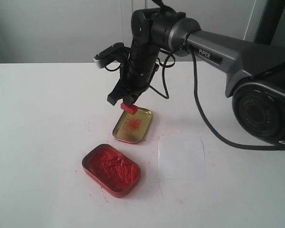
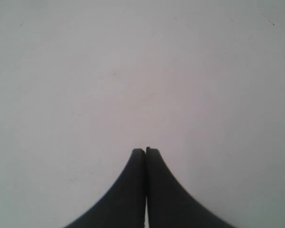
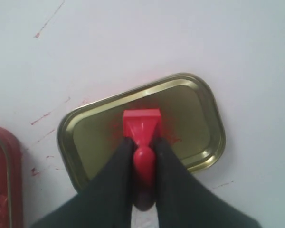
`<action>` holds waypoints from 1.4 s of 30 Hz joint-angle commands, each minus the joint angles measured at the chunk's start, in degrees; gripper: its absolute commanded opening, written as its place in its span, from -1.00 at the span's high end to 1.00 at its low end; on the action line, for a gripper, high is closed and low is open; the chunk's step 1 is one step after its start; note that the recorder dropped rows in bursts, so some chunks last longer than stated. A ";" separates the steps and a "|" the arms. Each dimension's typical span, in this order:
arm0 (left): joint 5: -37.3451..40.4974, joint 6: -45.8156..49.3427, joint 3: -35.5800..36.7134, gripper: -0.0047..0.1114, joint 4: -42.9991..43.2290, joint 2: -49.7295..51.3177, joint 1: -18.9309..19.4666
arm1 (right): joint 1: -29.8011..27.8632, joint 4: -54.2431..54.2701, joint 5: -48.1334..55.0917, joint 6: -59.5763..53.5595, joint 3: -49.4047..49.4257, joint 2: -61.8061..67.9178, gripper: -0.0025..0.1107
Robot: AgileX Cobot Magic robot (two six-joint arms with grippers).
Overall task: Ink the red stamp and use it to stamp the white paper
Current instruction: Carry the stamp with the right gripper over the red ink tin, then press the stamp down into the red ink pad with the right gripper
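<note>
My right gripper (image 1: 128, 101) is shut on the knob handle of the red stamp (image 1: 129, 109), holding it just above the gold-coloured tin lid (image 1: 133, 125). In the right wrist view the red stamp (image 3: 141, 128) hangs base down between my black fingers (image 3: 115, 175), over the gold lid (image 3: 190, 109). The red tin of lumpy ink paste (image 1: 111, 169) lies open nearer the front. The white paper (image 1: 180, 156) lies flat to the right of the tin. My left gripper (image 2: 145, 151) is shut on nothing, above bare white tabletop; it does not show in the exterior view.
The gold lid carries red ink smears at its middle. Faint red streaks mark the white table (image 1: 38, 118) around the tins. The right arm's black cable (image 1: 199, 109) loops down over the table behind the paper.
</note>
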 commanded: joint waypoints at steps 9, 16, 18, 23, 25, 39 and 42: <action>0.00 -0.17 0.43 0.92 -0.17 -0.23 -0.55 | -0.03 0.30 3.83 5.30 -0.46 -2.98 0.96; 0.00 -0.17 0.43 0.92 -0.17 -0.23 -0.55 | 0.43 1.45 3.83 8.82 1.84 -5.19 0.96; 0.00 -0.17 0.43 0.92 -0.17 -0.23 -0.55 | 1.26 1.30 3.83 8.85 3.40 -6.47 0.96; 0.00 -0.17 0.43 0.92 -0.17 -0.23 -0.55 | 3.25 1.30 3.83 10.27 7.04 -9.42 0.96; 0.00 -0.17 0.43 0.92 -0.17 -0.23 -0.55 | 4.42 1.30 3.83 10.27 9.10 -10.43 0.96; 0.00 -0.17 0.43 0.92 -0.17 -0.23 -0.55 | 11.99 0.85 -6.98 12.01 25.78 -15.38 0.96; 0.00 -0.17 0.43 0.92 -0.17 -0.23 -0.55 | 13.32 0.85 -11.08 12.80 28.05 -15.64 0.96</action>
